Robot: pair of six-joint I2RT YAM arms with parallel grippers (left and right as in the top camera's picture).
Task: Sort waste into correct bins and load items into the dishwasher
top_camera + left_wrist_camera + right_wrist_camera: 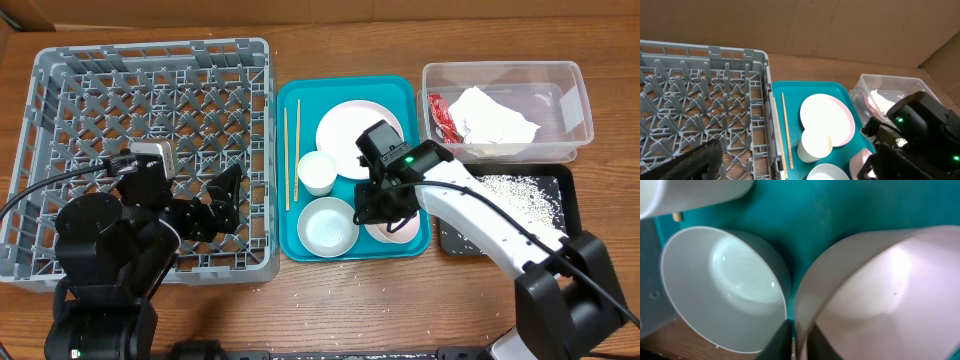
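Wooden table (400, 305) with grey dish rack (150, 48), teal tray (340, 91), clear tub (500, 68), black tray (568, 205)

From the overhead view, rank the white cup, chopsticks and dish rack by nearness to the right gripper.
1. White cup, just left, on the teal tray.
2. Chopsticks, along the tray's left edge.
3. Grey dish rack, beyond them, far left.
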